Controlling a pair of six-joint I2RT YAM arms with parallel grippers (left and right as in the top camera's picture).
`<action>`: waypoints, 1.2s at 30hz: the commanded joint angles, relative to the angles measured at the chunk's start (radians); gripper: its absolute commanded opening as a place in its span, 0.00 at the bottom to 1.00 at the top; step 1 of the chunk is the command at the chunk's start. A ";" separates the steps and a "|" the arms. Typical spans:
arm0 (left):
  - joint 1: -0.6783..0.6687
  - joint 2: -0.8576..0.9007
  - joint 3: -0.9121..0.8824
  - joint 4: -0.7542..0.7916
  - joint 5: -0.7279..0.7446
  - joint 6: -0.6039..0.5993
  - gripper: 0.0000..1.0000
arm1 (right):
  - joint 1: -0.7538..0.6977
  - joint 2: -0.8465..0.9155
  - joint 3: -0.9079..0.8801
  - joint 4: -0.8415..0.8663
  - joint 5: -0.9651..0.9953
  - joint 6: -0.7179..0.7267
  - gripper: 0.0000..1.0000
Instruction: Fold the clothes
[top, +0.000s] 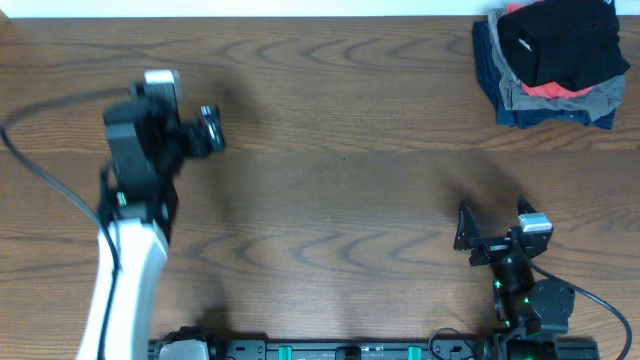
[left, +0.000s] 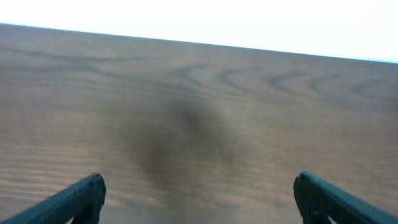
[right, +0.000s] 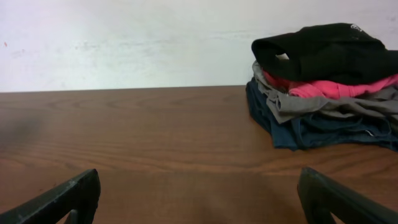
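- Overhead: we see the black soft-fabric garment (top: 560, 40) crumpled on top of a stack of folded clothes (top: 545, 105) in grey, red and dark blue. The stack sits in the far right corner of the brown wooden table (top: 330, 160), and nothing touches it.
- Left wrist: the left gripper (left: 199, 196) hangs over bare wood with its fingers (left: 74, 199) spread wide, holding nothing. The garment is out of this view.
- Right wrist: the right gripper (right: 199, 193) is likewise spread and empty, facing the stack. The black garment lies on top, ahead and to the right.
- Risk, as we judge it: a pinch that goes too deep could catch the red layer (right: 329, 88) beneath and drag the stack along. Grabbing one floppy edge could leave the rest bunched.
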 joint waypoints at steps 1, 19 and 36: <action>-0.017 -0.136 -0.188 0.103 0.031 -0.010 0.98 | 0.016 -0.006 -0.001 -0.005 0.010 -0.006 0.99; -0.025 -0.914 -0.739 0.365 -0.003 -0.006 0.98 | 0.016 -0.006 -0.001 -0.005 0.010 -0.006 0.99; -0.025 -1.163 -0.789 0.294 -0.002 -0.006 0.98 | 0.016 -0.006 -0.001 -0.005 0.010 -0.006 1.00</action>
